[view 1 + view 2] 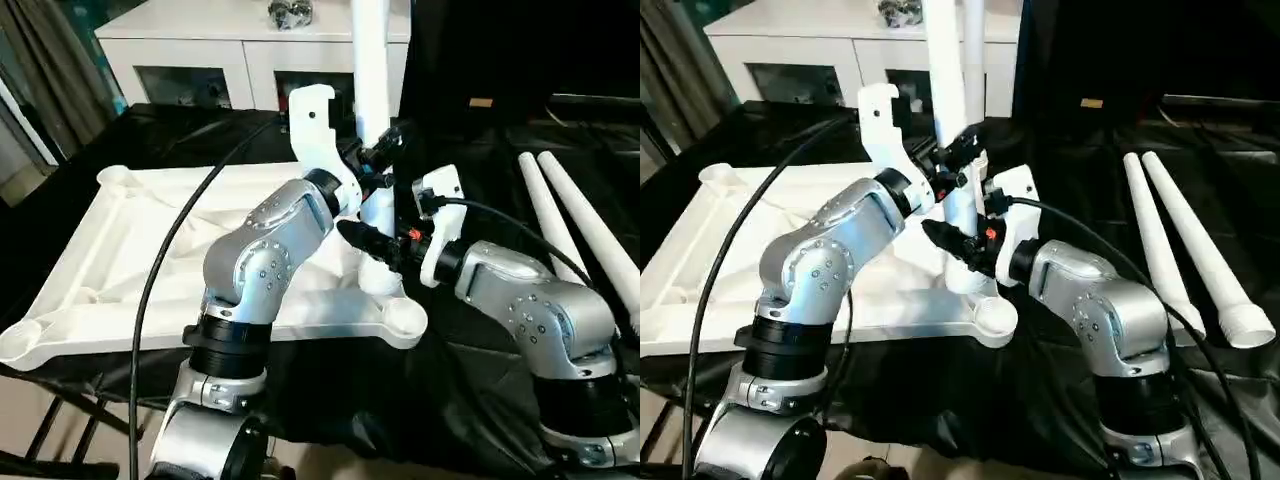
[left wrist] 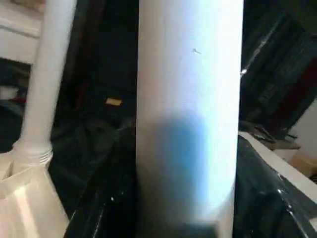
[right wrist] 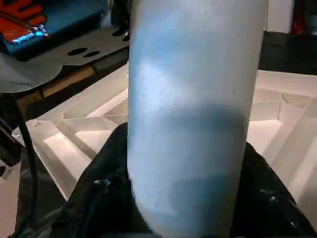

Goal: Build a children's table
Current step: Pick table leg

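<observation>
My left pincer [image 1: 375, 160] and right pincer [image 1: 385, 240] both pinch upright leg [image 1: 371, 70], steadying it vertical over tabletop [image 1: 130, 260] near-corner socket for seating.

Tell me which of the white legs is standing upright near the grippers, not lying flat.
The leg both grippers clamp, standing by the tabletop's near right corner socket. Two spare legs lie flat on the black cloth to the right.

Plastic, metal and sheeting, as I see them from my station.
The tabletop [image 1: 120, 250] and upright leg [image 1: 371, 70] look like smooth white plastic; my forearms [image 1: 262, 250] are brushed silver metal; the black table cover [image 1: 480, 390] shines glossy.
</observation>
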`<state>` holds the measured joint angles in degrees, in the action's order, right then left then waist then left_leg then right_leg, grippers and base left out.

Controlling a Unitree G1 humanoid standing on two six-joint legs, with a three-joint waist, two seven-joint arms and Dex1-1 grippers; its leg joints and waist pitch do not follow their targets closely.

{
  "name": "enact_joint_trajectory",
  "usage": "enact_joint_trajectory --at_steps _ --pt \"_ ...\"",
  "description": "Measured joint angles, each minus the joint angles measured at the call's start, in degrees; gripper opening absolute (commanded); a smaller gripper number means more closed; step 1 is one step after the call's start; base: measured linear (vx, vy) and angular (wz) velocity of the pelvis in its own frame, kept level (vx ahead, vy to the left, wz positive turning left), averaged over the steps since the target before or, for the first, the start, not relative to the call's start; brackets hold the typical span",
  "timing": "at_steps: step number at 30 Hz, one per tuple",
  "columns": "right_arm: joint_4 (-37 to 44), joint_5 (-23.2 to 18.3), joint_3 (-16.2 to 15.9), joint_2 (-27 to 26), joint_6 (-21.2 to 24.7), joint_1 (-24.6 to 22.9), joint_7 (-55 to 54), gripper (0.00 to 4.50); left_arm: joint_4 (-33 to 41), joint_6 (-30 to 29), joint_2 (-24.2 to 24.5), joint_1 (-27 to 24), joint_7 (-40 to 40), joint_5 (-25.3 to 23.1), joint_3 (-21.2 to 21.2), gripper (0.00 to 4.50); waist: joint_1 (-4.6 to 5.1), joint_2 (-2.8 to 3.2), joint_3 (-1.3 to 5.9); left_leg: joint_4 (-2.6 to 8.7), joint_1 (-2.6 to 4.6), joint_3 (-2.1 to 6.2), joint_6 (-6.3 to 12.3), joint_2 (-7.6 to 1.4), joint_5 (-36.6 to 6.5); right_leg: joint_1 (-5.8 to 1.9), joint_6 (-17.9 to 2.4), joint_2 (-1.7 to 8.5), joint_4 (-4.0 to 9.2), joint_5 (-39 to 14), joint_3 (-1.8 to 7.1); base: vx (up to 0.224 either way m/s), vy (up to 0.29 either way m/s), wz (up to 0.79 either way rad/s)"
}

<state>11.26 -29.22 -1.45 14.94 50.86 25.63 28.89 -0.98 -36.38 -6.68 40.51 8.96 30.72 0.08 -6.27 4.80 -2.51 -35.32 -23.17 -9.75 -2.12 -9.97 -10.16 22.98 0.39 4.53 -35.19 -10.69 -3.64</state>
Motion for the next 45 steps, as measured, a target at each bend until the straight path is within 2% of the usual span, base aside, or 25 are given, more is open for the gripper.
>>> enact_joint_trajectory --at_steps 4,6,10,13,15,19,28,35,37,40,45 --pt "0.38 -2.79 0.87 3.11 1.54 0.0 4.54 2.7 -0.22 0.58 1.69 -0.21 4.93 1.51 0.32 1.85 -0.02 0.03 0.0 0.03 0.0 0.0 0.01 0.01 -0.01 -0.02 -0.01 0.0 0.07 0.03 0.0 0.0 0.0 0.0" --pt "0.32 -4.26 0.05 7.99 2.05 0.01 10.1 3.02 -0.24 1.2 3.33 -0.41 9.26 2.44 -0.03 1.85 -0.19 0.08 -0.01 0.03 -0.01 0.0 0.02 0.01 -0.01 -0.05 -0.01 0.0 0.1 0.03 0.0 0.0 0.0 0.0" --pt "0.49 -6.06 -1.4 14.97 3.06 -0.01 19.31 3.05 0.25 1.72 6.37 -1.73 17.06 4.03 -1.04 1.85 -0.19 0.07 -0.02 0.05 0.01 0.0 0.02 0.0 -0.01 -0.05 -0.01 0.0 0.07 0.03 0.0 0.0 0.0 0.0" --pt "0.43 -6.8 -1.36 16.67 4.06 0.04 22.25 3.05 0.75 1.21 7.28 -2.24 20.48 5.1 -1.63 1.85 -0.09 0.01 -0.03 0.04 0.03 -0.02 0.03 0.0 0.0 -0.04 -0.03 0.0 0.04 0.04 0.01 0.0 0.0 0.0" --pt "-0.41 -6.9 -2.41 17.63 4.06 0.88 24.37 3.05 1.25 0.51 7.96 -2.41 22.65 5.87 -2.04 1.85 -0.07 0.01 -0.03 0.04 0.07 -0.02 0.03 0.0 0.01 -0.04 -0.04 0.0 -0.01 0.05 0.01 0.0 0.0 0.0" --pt "-2.61 -6.64 -4.76 17.9 2.63 2.42 26.95 3.05 2.01 -0.02 7.96 -2.44 24.7 7.34 -2.69 1.85 -0.16 -0.11 -0.05 0.04 0.09 -0.04 0.03 0.0 0.01 -0.04 -0.07 0.01 -0.05 0.07 0.02 0.0 0.0 0.0" --pt "-4.76 -6.65 -5.83 17.96 2.25 3.39 30.64 3.05 2.53 -0.88 7.48 -3.85 25.79 7.9 -3.54 1.85 -0.18 -0.44 -0.09 0.02 0.06 -0.07 0.13 0.0 0.08 -0.04 -0.09 0.01 -0.04 0.08 0.02 0.0 0.0 0.0" --pt "-5.72 -6.69 -5.86 17.6 1.41 3.4 31.6 3.05 2.53 -1.09 7.26 -3.83 26.57 9.0 -3.65 1.85 -0.19 -0.44 -0.08 0.02 0.07 -0.07 0.14 0.0 0.08 -0.04 -0.09 0.01 -0.05 0.08 0.03 0.0 0.0 0.0" --pt "-5.82 -6.69 -5.87 17.28 1.39 3.4 31.62 2.78 2.53 -1.13 7.23 -3.77 26.61 9.08 -3.65 1.85 -0.19 -0.44 -0.08 0.02 0.07 -0.07 0.14 0.0 0.08 -0.04 -0.1 0.01 -0.06 0.08 0.02 0.0 0.0 0.0" --pt "-5.83 -6.68 -5.88 17.26 1.32 3.4 31.74 2.71 2.53 -1.19 7.13 -3.6 26.69 9.11 -3.65 1.85 -0.19 -0.43 -0.07 0.02 0.07 -0.07 0.14 0.0 0.08 -0.04 -0.1 0.01 -0.05 0.08 0.03 0.0 0.0 0.0" --pt "-5.9 -6.64 -5.93 17.29 1.06 3.39 32.25 2.18 2.51 -1.19 7.0 -3.46 27.09 9.2 -3.66 1.85 -0.19 -0.41 -0.06 0.02 0.07 -0.07 0.14 0.0 0.08 -0.04 -0.1 0.01 -0.06 0.08 0.02 0.0 0.0 0.0"
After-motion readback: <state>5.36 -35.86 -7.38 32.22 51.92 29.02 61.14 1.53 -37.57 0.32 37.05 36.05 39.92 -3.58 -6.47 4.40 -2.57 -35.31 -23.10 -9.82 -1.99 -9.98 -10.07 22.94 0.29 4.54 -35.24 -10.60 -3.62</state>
